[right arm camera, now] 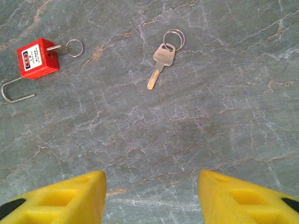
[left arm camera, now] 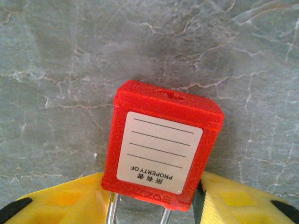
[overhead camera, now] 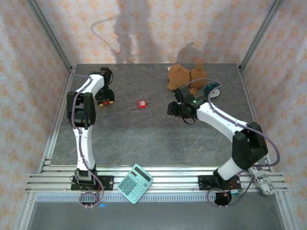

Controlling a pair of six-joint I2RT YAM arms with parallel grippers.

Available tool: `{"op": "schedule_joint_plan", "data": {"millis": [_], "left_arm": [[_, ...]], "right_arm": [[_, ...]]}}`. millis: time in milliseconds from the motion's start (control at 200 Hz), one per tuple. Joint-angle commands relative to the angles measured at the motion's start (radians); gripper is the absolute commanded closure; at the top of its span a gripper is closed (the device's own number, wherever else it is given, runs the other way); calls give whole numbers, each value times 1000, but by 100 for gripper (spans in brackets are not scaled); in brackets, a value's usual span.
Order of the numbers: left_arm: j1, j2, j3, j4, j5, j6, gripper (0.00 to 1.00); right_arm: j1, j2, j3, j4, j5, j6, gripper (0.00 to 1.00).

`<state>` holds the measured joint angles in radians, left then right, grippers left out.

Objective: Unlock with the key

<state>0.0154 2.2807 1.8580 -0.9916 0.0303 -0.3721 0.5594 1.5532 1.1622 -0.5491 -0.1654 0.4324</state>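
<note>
Straddling a red lock (left arm camera: 161, 144) at the far left of the table (overhead camera: 158, 139), the left gripper (left arm camera: 154, 186) sets its fingers (left arm camera: 70, 200) close on either side, though I cannot tell whether they pinch it, while the right gripper (right arm camera: 152, 186) hangs open above bare stone, the key (right arm camera: 161, 60) lying ahead and a second lock (right arm camera: 38, 58), shackle open, near it.

Two red padlocks (left arm camera: 161, 149) (overhead camera: 141, 104), one loose key (right arm camera: 161, 63), one calculator (overhead camera: 135, 183), one plush bear (overhead camera: 184, 76), one small teal item (overhead camera: 213, 89) beside it, two arms (overhead camera: 81, 115) (overhead camera: 225, 122), one table (overhead camera: 144, 139).
</note>
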Motion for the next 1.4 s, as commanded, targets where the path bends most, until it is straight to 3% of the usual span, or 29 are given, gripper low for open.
{"op": "schedule_joint_plan", "data": {"millis": [0, 325, 571, 1391], "left_arm": [[14, 18, 11, -15, 22, 15, 49], [41, 8, -11, 39, 92, -21, 37], [82, -6, -31, 88, 108, -68, 39], [94, 17, 55, 84, 87, 92, 46]], "right_arm": [[-6, -45, 24, -18, 13, -9, 46], [-6, -93, 16, -37, 18, -2, 46], [-7, -83, 19, -38, 3, -3, 46], [-7, -23, 38, -25, -24, -10, 45]]}}
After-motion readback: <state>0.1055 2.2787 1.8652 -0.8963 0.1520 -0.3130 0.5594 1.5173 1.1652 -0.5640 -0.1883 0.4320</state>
